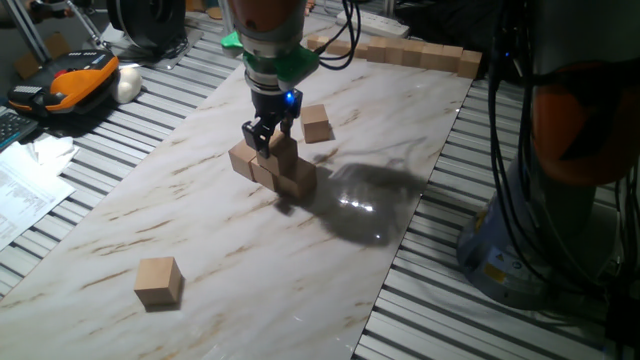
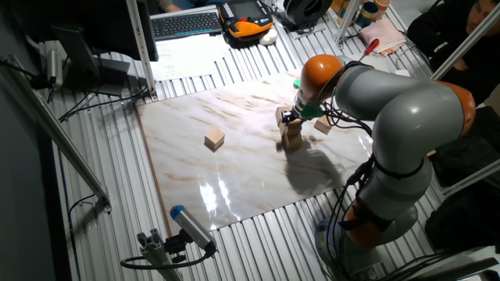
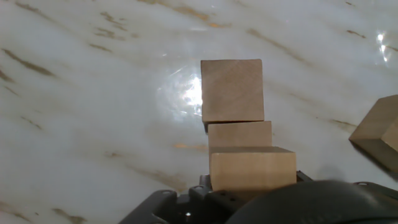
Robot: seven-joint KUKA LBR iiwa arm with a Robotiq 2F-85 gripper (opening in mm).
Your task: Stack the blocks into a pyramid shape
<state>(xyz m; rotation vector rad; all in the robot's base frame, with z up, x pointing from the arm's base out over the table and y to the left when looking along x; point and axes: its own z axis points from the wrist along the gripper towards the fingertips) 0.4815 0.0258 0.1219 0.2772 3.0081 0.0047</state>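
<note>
one fixed view shows the gripper (image 1: pixel 268 135) down on the pile of blocks (image 1: pixel 276 168) in the middle of the marble-patterned board (image 1: pixel 150 215), its fingers closed around a block (image 1: pixel 283 152) on the second layer, above a bottom row of what looks like three cubes. two loose blocks remain: one (image 1: pixel 316 124) just behind the pile, one (image 1: pixel 159 280) well apart near the front edge. a long joined row of cubes (image 1: pixel 415 55) lies along the far edge and is no part of the job.

the other fixed view gives the same layout from the right side: pile (image 2: pixel 291 134) under the gripper (image 2: pixel 291 118), one loose cube (image 2: pixel 321 125) beside it, the other (image 2: pixel 214 140) out alone on the board.

hand view looks down past the held block (image 3: pixel 252 169), clamped between the fingers, onto lower cubes (image 3: pixel 231 90) on the glossy surface.

the cubes are plain unpainted wood, square-edged with faint grain. i judge them light, stiff and not fragile, with dry faces that grip well; take each across two opposite flat sides, squarely, since a skewed hold would twist it. the polished board looks slick, so a nudge could slide the bottom row.
</note>
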